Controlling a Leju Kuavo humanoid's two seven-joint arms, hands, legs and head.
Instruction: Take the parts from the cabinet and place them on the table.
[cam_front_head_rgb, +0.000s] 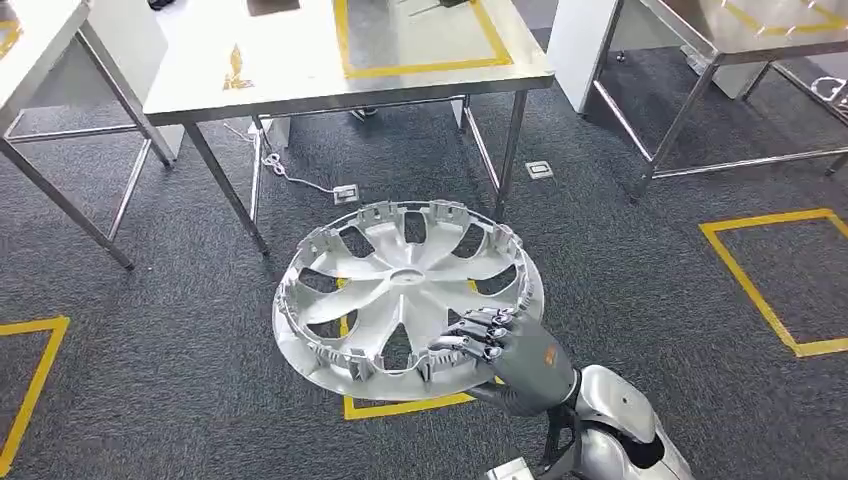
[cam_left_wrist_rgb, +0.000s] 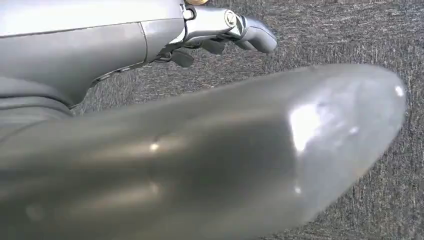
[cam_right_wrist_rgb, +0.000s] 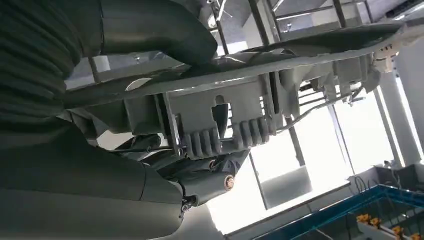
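The right hand (cam_front_head_rgb: 505, 352) comes in from the lower right of the head view, silver forearm below it, dark fingers (cam_front_head_rgb: 478, 332) curled over the near rim of a silver wheel cover (cam_front_head_rgb: 405, 285). The grip is on the rim edge nearest the robot; the right wrist view shows the hand (cam_right_wrist_rgb: 165, 150) clamped on the ribbed clips of the cover's (cam_right_wrist_rgb: 260, 75) inner side, the thumb on one face and the fingers on the other. The cover is held out roughly flat, inner face up, spokes and clip tabs visible — above grey carpet (cam_front_head_rgb: 620, 290) and a yellow floor marking (cam_front_head_rgb: 405, 405).

The left hand (cam_left_wrist_rgb: 220, 35) appears in the left wrist view with fingers curled in and nothing in them, over carpet; a large blurred silver surface (cam_left_wrist_rgb: 225, 155) lies close to that camera, and what it is cannot be told.

A steel table (cam_front_head_rgb: 300, 60) with a yellow taped rectangle (cam_front_head_rgb: 420, 45) stands ahead, beyond the cover's far rim. Its front legs straddle open carpet, with a cable and floor socket (cam_front_head_rgb: 345, 193) between them. Further tables stand left (cam_front_head_rgb: 40, 40) and right (cam_front_head_rgb: 740, 30) — carpeted gaps separate them.
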